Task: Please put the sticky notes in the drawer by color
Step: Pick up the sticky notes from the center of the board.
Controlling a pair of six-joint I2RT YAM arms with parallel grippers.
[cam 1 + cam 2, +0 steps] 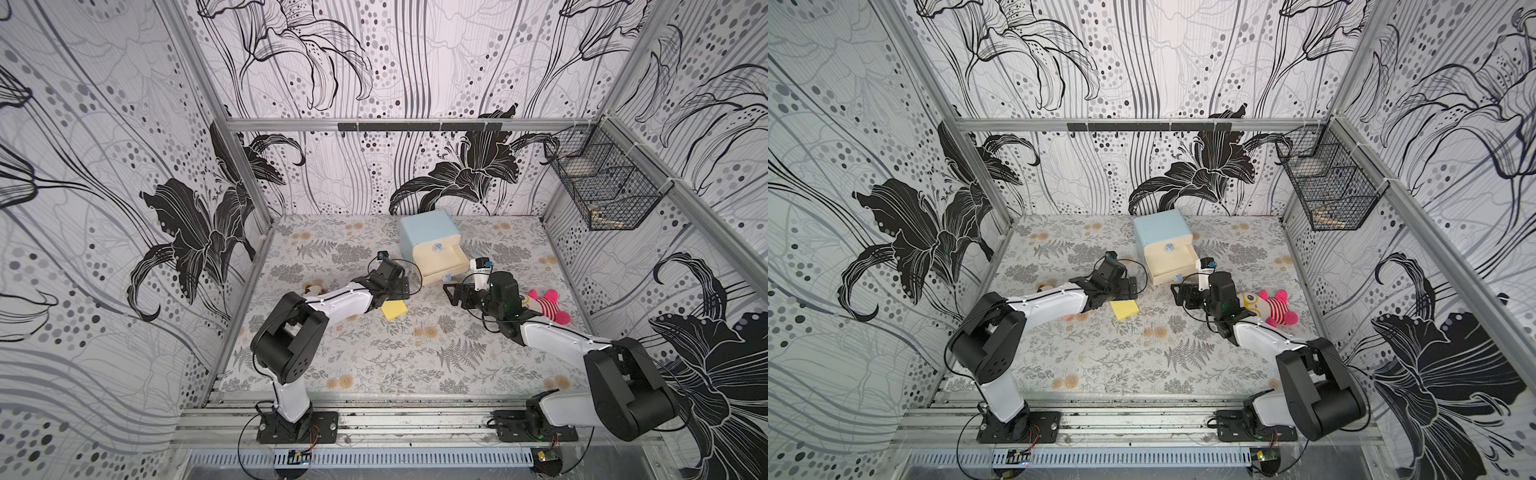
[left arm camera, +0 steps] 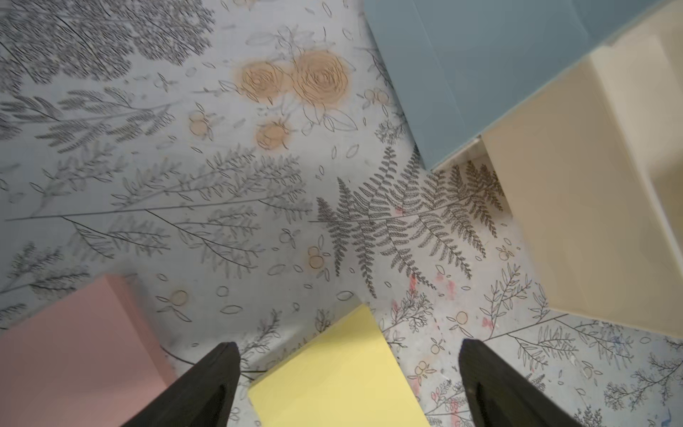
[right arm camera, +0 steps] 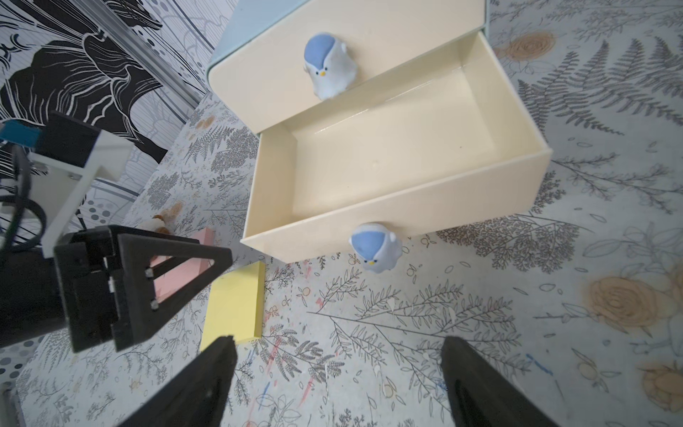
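— Under the left gripper (image 2: 349, 345), what have we got?

— The yellow square paper sticky pad (image 2: 332, 377), flat on the floral-printed worktop (image 2: 184, 222). The gripper's fingers are spread wide and hold nothing. The pad sits below the gap, closer to one finger than the other. It is turned askew, so a corner points ahead rather than an edge.

— So a straight drop won't do?

— My guess is a small sideways shift and a wrist turn first, so the fingers meet two parallel edges.

— And the right gripper (image 3: 337, 340)?

— Also spread and empty. It hangs over bare worktop just in front of the open cream drawer (image 3: 406, 218) of the light blue cube-shaped chest (image 1: 428, 230). The left arm is plainly nearer the pad.

— Anything the top views miss?

— The left arm covers nearly all of the pink square paper pad (image 2: 74, 351) there. Both wrist views show it just beside the yellow one. The right wrist view best shows the drawer's inside, which is empty. No green pad shows anywhere.
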